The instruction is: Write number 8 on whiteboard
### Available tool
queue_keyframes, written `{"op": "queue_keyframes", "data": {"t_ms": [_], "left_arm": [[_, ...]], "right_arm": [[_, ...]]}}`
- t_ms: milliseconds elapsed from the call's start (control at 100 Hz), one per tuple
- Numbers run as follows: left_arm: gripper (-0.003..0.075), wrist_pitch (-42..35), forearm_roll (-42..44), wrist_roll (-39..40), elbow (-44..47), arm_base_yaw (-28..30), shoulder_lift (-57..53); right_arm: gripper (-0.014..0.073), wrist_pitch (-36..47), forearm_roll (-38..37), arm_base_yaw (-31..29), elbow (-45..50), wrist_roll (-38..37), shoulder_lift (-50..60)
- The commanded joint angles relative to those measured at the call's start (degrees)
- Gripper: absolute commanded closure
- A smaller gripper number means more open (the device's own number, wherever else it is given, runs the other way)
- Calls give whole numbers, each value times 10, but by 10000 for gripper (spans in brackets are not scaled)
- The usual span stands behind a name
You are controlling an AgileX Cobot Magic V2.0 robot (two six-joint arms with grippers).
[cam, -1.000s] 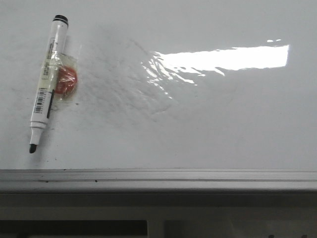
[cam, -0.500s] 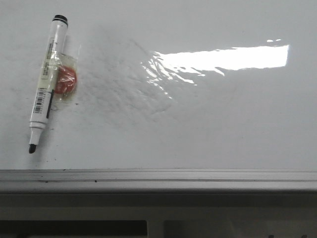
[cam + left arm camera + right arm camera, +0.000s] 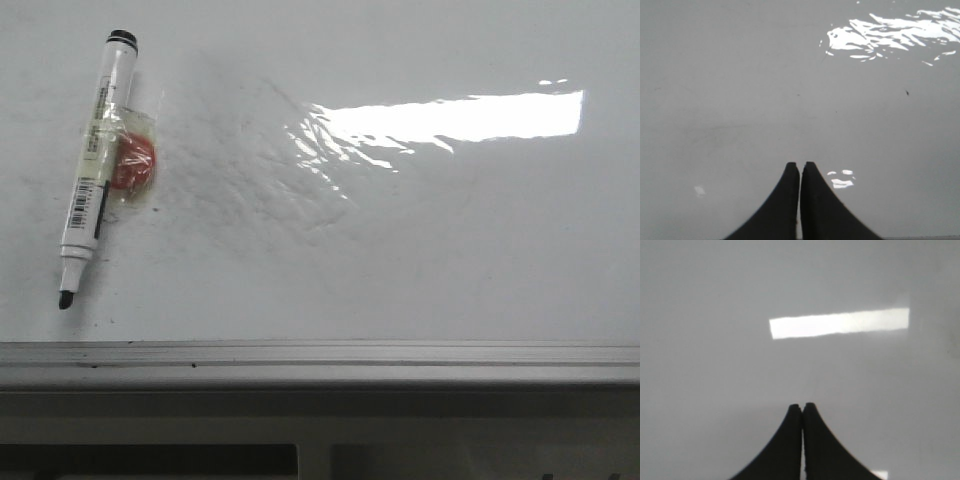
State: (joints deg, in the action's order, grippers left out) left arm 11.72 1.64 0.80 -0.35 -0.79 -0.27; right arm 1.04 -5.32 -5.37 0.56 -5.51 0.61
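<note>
The whiteboard (image 3: 420, 250) fills the front view, glossy white with a wrinkled film patch and a grey rail along its near edge. No number 8 shows on it. A white marker pen (image 3: 95, 160) lies uncapped at the far left, black tip toward the rail, with an orange-red blob (image 3: 133, 163) taped to its side. Neither gripper shows in the front view. My left gripper (image 3: 800, 165) is shut and empty over bare board. My right gripper (image 3: 803, 406) is shut and empty over bare board.
A bright rectangular glare (image 3: 450, 117) lies across the board's far right. The grey metal rail (image 3: 320, 360) runs along the near edge, with a dark gap below it. Small dark specks dot the board.
</note>
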Motion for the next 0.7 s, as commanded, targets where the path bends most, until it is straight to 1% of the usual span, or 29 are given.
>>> {"op": "queue_keyframes", "data": {"t_ms": [0,170,270,300,370,450,510,600,690], "left_arm": [[741,-67,-6,1,23,-3,-16],[741,-89,-6,1,23,-3,-16],[741,-117,-6,2,22,-3,-16],[741,-131,-6,2,20,-3,-16],[741,-141,-6,2,10,-3,-16],[741,-123,-6,2,-14,-3,-9],[741,-85,-6,2,-39,-3,5],[741,-42,-8,2,-86,-3,34],[741,-25,-12,2,-126,-3,60]], "right_arm": [[657,78,-1,-4,7,2,12],[657,69,-1,-4,7,2,12],[657,65,-1,-4,7,2,12],[657,58,-1,-4,4,2,12],[657,14,-1,-4,-13,0,11],[657,-29,4,-4,-40,-4,3],[657,-57,18,-4,-59,-4,-10],[657,-130,46,-4,-98,-4,-45],[657,-206,64,-4,-142,-4,-89]]}}
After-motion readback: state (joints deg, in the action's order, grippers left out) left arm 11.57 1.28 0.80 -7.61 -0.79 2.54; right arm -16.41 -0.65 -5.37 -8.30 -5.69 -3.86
